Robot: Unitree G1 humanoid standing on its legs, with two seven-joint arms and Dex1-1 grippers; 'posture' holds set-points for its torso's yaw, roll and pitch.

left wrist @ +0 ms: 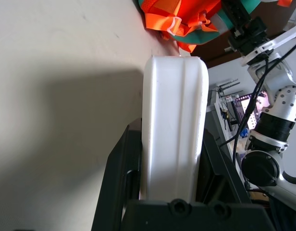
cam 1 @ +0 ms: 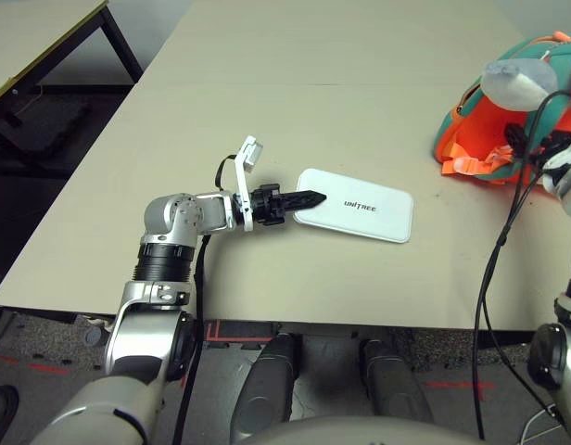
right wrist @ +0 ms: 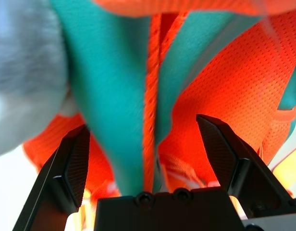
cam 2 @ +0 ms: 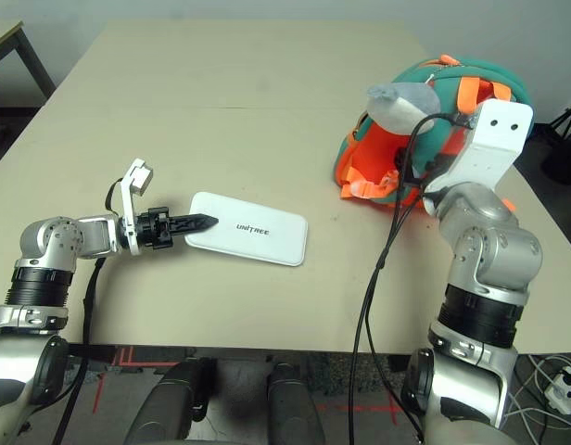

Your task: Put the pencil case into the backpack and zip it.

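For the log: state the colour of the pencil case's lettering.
Dark lettering on the white pencil case, clearest in the left eye view.

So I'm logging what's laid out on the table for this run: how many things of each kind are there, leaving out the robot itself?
Pencil case: 1
Backpack: 1
Plush charm on the backpack: 1
Total: 3

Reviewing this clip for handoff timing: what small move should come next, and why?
Probably close the right gripper on the teal-and-orange edge of the backpack lying between its open fingers, to hold the bag. The left gripper already clamps the end of the pencil case, which is held level just above the table, apart from the bag.
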